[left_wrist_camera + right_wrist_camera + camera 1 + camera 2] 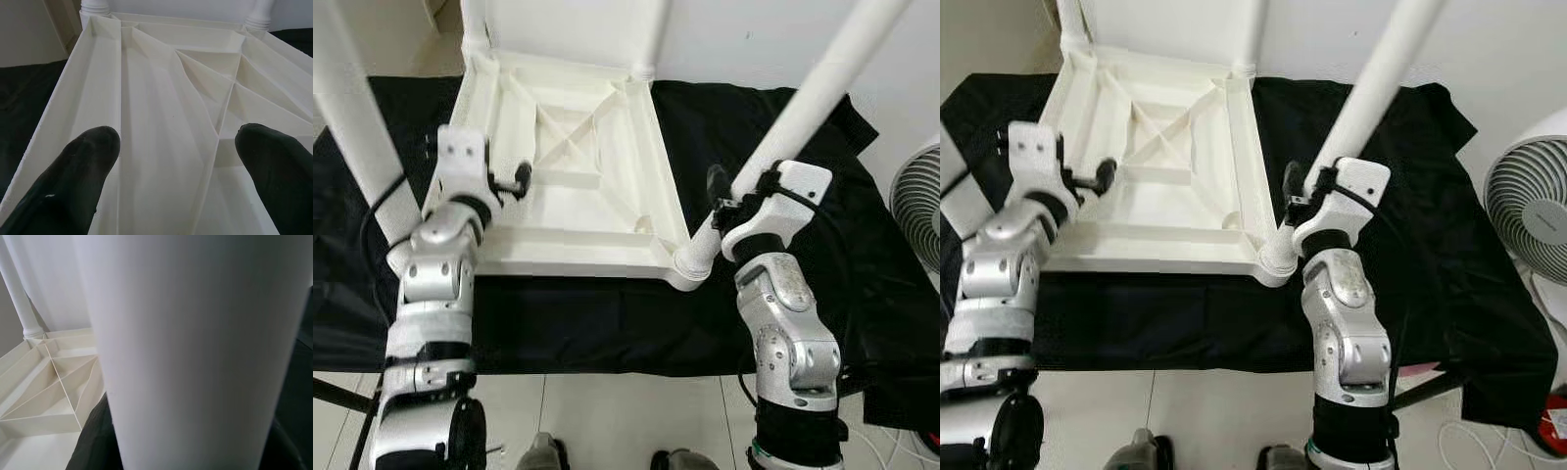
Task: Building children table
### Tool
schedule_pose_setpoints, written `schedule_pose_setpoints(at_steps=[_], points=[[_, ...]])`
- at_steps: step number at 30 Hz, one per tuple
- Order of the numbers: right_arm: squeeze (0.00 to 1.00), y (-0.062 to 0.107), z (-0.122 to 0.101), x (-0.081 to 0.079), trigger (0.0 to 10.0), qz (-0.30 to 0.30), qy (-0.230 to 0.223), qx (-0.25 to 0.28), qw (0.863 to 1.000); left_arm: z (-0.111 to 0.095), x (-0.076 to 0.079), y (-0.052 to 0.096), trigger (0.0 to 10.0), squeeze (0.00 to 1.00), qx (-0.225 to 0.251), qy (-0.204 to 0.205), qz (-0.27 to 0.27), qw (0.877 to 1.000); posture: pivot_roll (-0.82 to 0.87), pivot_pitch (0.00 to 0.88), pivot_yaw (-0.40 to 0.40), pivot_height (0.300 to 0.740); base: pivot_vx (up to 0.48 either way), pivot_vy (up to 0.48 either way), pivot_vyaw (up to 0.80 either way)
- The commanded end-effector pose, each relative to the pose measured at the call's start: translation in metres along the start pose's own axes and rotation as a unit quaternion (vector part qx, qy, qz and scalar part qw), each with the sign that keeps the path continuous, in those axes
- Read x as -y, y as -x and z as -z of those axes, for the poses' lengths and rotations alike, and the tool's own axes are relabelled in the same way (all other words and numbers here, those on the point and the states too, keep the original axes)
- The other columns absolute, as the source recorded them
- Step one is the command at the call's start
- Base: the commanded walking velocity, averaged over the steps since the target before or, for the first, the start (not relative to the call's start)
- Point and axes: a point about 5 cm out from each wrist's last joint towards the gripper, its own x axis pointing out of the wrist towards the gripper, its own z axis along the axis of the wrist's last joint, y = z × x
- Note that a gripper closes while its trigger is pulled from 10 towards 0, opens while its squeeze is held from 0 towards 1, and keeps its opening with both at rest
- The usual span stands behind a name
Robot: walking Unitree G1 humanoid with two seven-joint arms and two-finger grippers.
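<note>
Left eye view: white plastic tabletop [570, 166] lying upside down on a black cloth [607, 323], ribbed underside facing up, cloth draped over the surface. Four white legs standing in the corner sockets: near-right leg [803, 108] leaning up and to the right out of its socket [688, 264] at the near-right corner, near-left leg [357, 127] rising at the left edge of the view, two far legs [656, 34] at the back corners against a pale wall.

Right gripper [717, 191] closed around the near-right leg just above the socket, one black finger visible on the tabletop side of the leg. Right wrist view: same leg [195, 352] very close to the lens, dark fingers [95, 440] flanking it low down, ribbed underside [44, 391] and a far leg [17, 293] beside it.

Left gripper [522, 181] over the left rim of the tabletop, pointing toward the far edge. Left wrist view: both black fingers [73, 181] spread wide, holding nothing, above the channel along the rim [63, 117]; contact with the plastic not discernible.

Round white fan [915, 211] on the floor at far right. Pale tiled floor [607, 421] below the cloth edge.
</note>
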Motion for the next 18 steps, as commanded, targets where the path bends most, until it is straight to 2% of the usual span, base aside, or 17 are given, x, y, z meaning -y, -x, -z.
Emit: schedule_pose_setpoints(at_steps=[1,3,5,8,10,11,14,17,18], points=[[0.00,0.003,0.004,0.047,0.0,0.146,-0.023,-0.009,0.989,-0.020,-0.048,0.009,10.0,0.00,0.011,-0.028,-0.255,0.966,-0.08,0.151,0.026,0.740,0.000,0.000,0.00],[0.00,0.002,0.020,0.047,0.0,0.159,-0.067,-0.047,0.984,-0.052,-0.042,0.004,10.0,0.00,0.048,-0.027,-0.239,0.970,-0.07,0.155,0.022,0.740,0.000,0.000,0.00],[0.00,0.002,0.024,0.047,0.0,0.162,-0.078,-0.056,0.982,-0.060,-0.040,0.004,10.0,0.00,0.057,-0.026,-0.234,0.970,-0.07,0.155,0.022,0.740,0.000,0.000,0.00],[0.00,0.003,0.063,0.052,0.0,0.181,-0.137,-0.143,0.963,-0.106,-0.022,-0.003,10.0,0.00,0.112,-0.035,-0.203,0.972,-0.05,0.158,0.013,0.740,0.000,0.000,0.00],[0.00,0.002,0.079,0.054,0.0,0.184,-0.135,-0.168,0.959,-0.127,-0.013,-0.006,10.0,0.00,0.128,-0.026,-0.178,0.975,-0.04,0.160,0.013,0.740,0.000,0.000,0.00],[0.00,-0.001,0.086,0.049,0.0,0.166,-0.148,-0.185,0.957,-0.136,-0.008,-0.008,10.0,0.00,0.135,-0.018,-0.160,0.978,-0.03,0.162,0.012,0.740,0.000,0.000,0.00],[0.00,-0.007,0.102,0.036,0.0,0.127,-0.169,-0.222,0.952,-0.152,0.010,-0.014,10.0,0.00,0.141,-0.023,-0.100,0.985,-0.02,0.164,0.009,0.740,0.000,0.000,0.00],[0.00,-0.016,0.117,0.020,0.0,0.087,-0.214,-0.248,0.941,-0.157,0.040,-0.019,10.0,0.00,0.136,-0.037,-0.016,0.990,-0.02,0.169,0.009,0.740,0.000,0.000,0.00],[0.00,-0.016,0.117,0.020,0.0,0.087,-0.214,-0.248,0.941,-0.157,0.040,-0.019,10.0,0.00,0.136,-0.037,-0.016,0.990,-0.02,0.169,0.009,0.740,0.000,0.000,0.00]])
